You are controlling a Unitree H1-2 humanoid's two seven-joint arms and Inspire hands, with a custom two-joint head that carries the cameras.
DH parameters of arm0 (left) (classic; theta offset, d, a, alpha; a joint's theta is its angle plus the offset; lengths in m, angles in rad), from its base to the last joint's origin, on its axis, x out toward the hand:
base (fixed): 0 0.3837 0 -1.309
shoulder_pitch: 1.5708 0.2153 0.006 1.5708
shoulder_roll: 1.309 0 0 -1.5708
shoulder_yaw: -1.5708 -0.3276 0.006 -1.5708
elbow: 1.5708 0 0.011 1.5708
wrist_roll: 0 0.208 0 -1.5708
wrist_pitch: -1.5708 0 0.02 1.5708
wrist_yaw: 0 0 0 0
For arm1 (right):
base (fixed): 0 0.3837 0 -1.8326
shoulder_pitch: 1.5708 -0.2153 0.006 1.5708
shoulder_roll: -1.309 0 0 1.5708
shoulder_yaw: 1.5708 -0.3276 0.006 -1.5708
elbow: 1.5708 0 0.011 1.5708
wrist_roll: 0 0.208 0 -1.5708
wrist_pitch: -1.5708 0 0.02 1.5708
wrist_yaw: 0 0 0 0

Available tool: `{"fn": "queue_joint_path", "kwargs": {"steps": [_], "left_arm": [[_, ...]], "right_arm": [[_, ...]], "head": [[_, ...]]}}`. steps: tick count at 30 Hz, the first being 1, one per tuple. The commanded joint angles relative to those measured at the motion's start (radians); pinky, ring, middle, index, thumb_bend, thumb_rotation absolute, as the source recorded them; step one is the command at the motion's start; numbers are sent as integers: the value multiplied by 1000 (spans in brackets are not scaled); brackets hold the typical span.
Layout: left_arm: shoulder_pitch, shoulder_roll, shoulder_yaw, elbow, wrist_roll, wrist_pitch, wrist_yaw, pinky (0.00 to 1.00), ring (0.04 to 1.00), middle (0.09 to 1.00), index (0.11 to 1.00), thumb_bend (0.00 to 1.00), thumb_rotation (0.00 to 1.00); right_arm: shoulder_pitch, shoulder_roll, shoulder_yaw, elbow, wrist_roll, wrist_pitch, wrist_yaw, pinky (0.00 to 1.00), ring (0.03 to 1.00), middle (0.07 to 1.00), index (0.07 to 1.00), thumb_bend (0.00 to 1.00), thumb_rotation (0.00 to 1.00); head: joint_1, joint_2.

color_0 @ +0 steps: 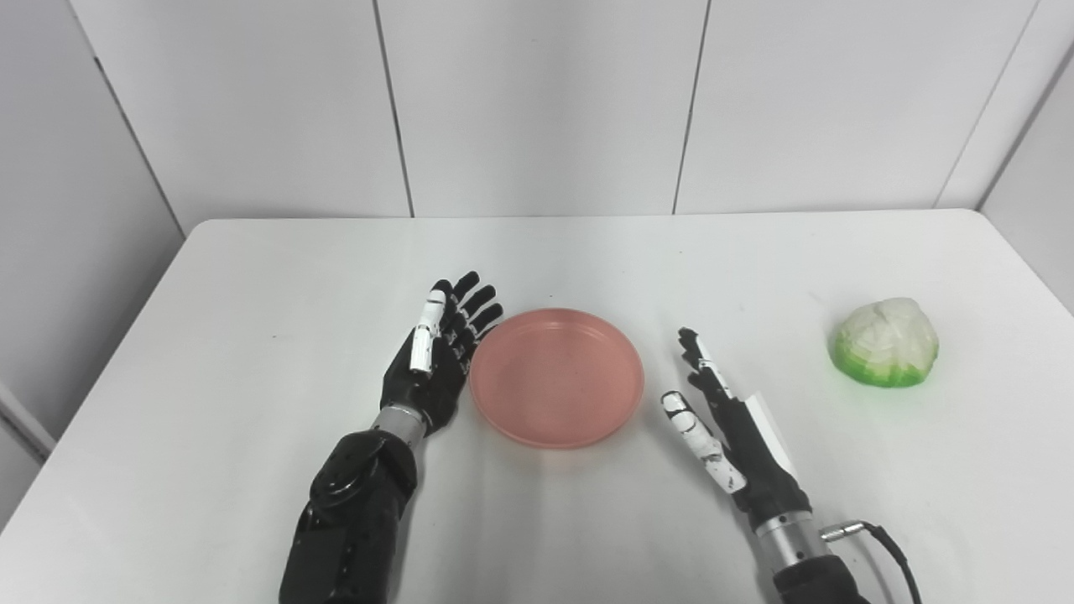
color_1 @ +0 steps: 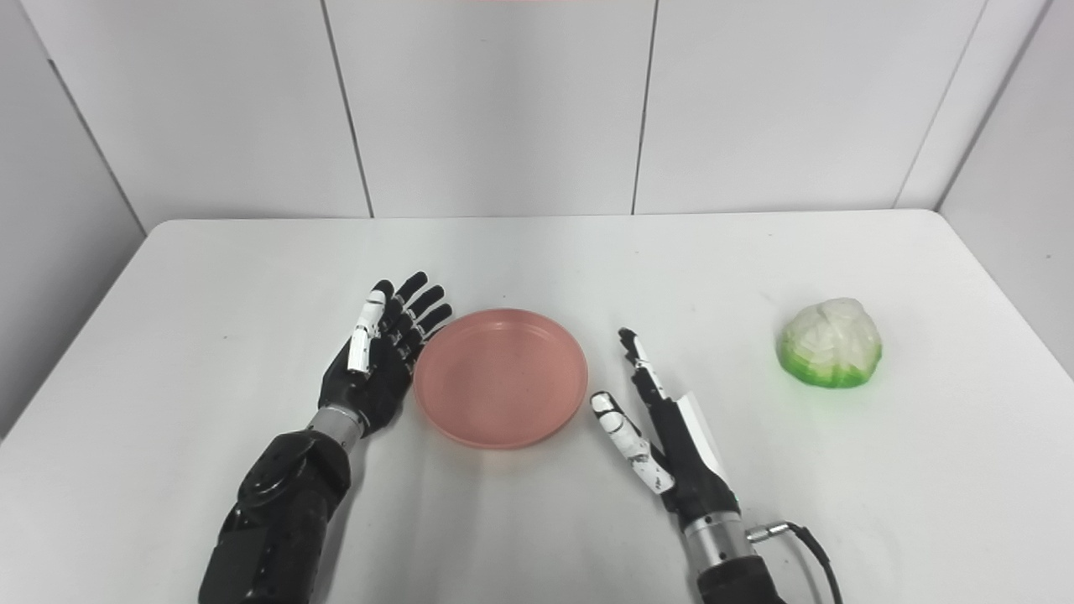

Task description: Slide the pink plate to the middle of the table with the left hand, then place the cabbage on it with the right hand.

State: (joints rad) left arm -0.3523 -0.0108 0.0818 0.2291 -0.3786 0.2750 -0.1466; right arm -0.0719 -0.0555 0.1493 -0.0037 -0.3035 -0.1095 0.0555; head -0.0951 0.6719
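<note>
A round pink plate [color_0: 557,377] lies flat near the middle of the white table [color_0: 252,277], with nothing on it. My left hand [color_0: 438,356] stands open against the plate's left rim, palm toward the plate, fingers spread and pointing away from me. To the right of the plate my right hand [color_0: 723,424] is open too, edge-on, a short gap from the rim and holding nothing. The cabbage [color_0: 886,342], pale white on top and green at the base, sits alone far to the right, well apart from the right hand.
Grey wall panels [color_0: 537,101] close off the table's far edge. A cable [color_0: 881,545] runs from the right wrist near the front edge.
</note>
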Motion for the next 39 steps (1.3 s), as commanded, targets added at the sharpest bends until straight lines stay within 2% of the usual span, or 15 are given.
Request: {"fn": "queue_joint_path", "kwargs": {"steps": [1, 7, 19, 22, 23, 24, 31, 36, 39], "left_arm": [[-12, -5, -5, 25, 8, -4, -5, 924, 921, 931, 926, 371, 1000], [-17, -5, 3, 62, 15, -30, -14, 937, 921, 929, 927, 371, 1000], [-7, 0, 24, 27, 9, -3, -8, 930, 927, 932, 927, 364, 1000], [0, 4, 26, 22, 9, 0, -13, 933, 929, 936, 931, 358, 1000], [3, 7, 28, 23, 5, -2, -18, 936, 930, 937, 932, 357, 1000], [5, 9, 30, 25, 3, -4, -21, 943, 932, 937, 932, 355, 1000], [11, 39, 50, 43, -24, -29, -79, 961, 947, 951, 941, 360, 1000], [14, 59, 57, 68, -31, -42, -118, 959, 946, 953, 942, 367, 1000], [12, 68, 58, 84, -36, -52, -130, 948, 942, 949, 938, 383, 1000]], "right_arm": [[13, 34, 21, 36, 6, -12, -18, 948, 975, 987, 986, 298, 1000], [8, 35, 23, 44, 6, -18, -20, 947, 974, 987, 991, 306, 1000], [3, 35, 7, 36, -19, -12, -66, 938, 965, 976, 977, 331, 1000], [-3, 33, -2, 18, -17, -4, -72, 923, 969, 982, 974, 302, 1000], [-5, 33, -6, 2, -19, 8, -73, 918, 970, 984, 975, 300, 1000], [-7, 33, -9, -9, -22, 16, -74, 919, 969, 986, 977, 314, 1000], [-35, 46, -31, -87, -65, 84, -105, 929, 960, 974, 982, 376, 1000], [-70, 48, -49, -134, -110, 81, -143, 941, 949, 956, 953, 378, 1000], [-96, 33, -63, -166, -126, 84, -144, 912, 929, 937, 945, 401, 1000]], "head": [[-7, 1], [-21, 4], [-66, 6], [-66, 6], [-106, 4], [-106, 4], [-248, -10], [-290, -10], [-307, -14]]}}
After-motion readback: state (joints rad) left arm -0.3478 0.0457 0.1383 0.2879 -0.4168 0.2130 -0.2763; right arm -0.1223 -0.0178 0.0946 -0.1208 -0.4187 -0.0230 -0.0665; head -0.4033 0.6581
